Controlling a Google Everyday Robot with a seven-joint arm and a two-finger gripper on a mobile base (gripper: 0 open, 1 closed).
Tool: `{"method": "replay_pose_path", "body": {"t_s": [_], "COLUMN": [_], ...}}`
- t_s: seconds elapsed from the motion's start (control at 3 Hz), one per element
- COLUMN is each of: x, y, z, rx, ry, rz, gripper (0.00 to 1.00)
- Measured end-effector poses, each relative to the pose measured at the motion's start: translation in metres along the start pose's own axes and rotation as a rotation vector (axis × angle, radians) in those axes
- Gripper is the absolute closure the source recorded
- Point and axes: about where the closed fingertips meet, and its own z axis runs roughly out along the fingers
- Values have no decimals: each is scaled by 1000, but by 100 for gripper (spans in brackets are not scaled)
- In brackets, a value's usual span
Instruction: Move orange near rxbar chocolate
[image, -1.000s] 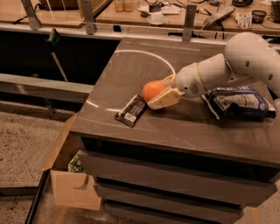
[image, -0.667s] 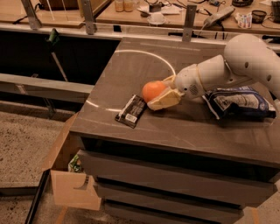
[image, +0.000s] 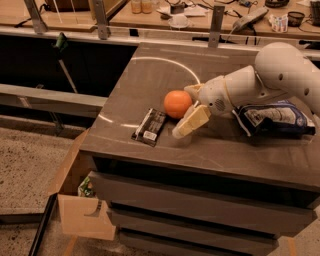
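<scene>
The orange (image: 177, 103) is a small round bright fruit on the dark tabletop (image: 150, 80), just right of the rxbar chocolate (image: 149, 126), a flat black wrapper with a white label patch near the front left. My gripper (image: 186, 110) reaches in from the right on a white arm (image: 265, 80). Its cream fingers (image: 192, 121) stand wide open by the orange. The orange lies about a finger's width from the bar's upper right end.
A blue-and-white puffy snack bag (image: 272, 118) lies at the right, under the arm. A white arc line (image: 165, 62) is painted on the tabletop. Drawers sit below the top. An open cardboard box (image: 82, 200) stands on the floor at the left. Cluttered benches run behind.
</scene>
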Motion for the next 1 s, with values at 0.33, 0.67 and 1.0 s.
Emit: {"method": "replay_pose_path", "body": {"t_s": [0.33, 0.67, 1.0], "x": [-1, -9, -28], "y": [1, -11, -38], "z": [-1, -27, -101], "rx": [-2, 75, 293], "ry": [-8, -13, 27], "rz": [-4, -43, -107], "gripper": [0, 0, 0]}}
